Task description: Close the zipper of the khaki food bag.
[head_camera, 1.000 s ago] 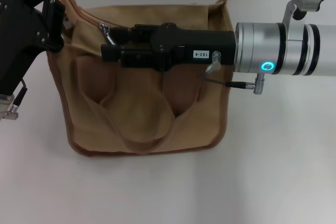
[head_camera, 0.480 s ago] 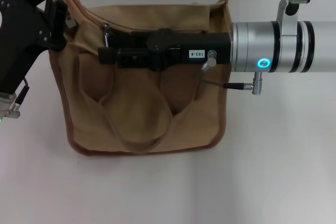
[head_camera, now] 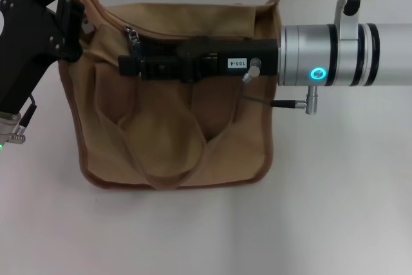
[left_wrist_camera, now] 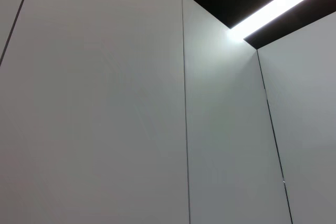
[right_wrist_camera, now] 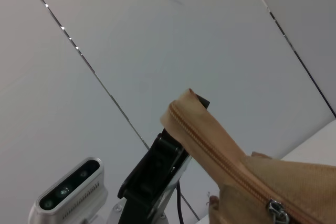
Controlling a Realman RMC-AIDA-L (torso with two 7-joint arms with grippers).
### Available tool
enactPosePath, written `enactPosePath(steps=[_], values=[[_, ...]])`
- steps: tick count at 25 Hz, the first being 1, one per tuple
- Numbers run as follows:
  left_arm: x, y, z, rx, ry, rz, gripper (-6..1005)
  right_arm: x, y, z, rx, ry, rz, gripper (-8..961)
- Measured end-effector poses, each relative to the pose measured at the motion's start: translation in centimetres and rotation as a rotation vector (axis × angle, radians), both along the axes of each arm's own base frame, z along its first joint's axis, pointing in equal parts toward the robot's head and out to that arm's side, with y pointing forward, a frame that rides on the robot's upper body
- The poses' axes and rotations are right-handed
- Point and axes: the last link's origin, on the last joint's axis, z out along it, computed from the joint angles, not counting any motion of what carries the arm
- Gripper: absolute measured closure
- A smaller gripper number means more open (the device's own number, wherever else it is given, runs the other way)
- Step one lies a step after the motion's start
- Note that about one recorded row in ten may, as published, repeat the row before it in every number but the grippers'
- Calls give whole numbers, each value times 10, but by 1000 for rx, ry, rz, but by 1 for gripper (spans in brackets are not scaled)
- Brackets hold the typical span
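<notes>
Khaki food bag (head_camera: 174, 114) lies on the desk (head_camera: 335, 210). The left hand (head_camera: 64, 14) pinches its corner taut. The right hand (head_camera: 129, 66) lies over the top, the zipper (head_camera: 133, 35) pull at its tip; grip unclear. Judged not yet pulling; next, draw toward the left hand.

The head camera looked down on the bag (head_camera: 174, 120) at a slant. The left wrist camera faced up at wall panels (left_wrist_camera: 105, 119) only. The right wrist camera, low and close, shared the bag's zipper (right_wrist_camera: 220, 161) and the left gripper (right_wrist_camera: 157, 174)
</notes>
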Motion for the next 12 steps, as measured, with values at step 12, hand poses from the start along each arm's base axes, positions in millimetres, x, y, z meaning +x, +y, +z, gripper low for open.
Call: enactPosePath(steps=[12], values=[[9, 3, 1, -3, -14, -47, 953, -3, 2, -1, 0, -19, 12, 281]])
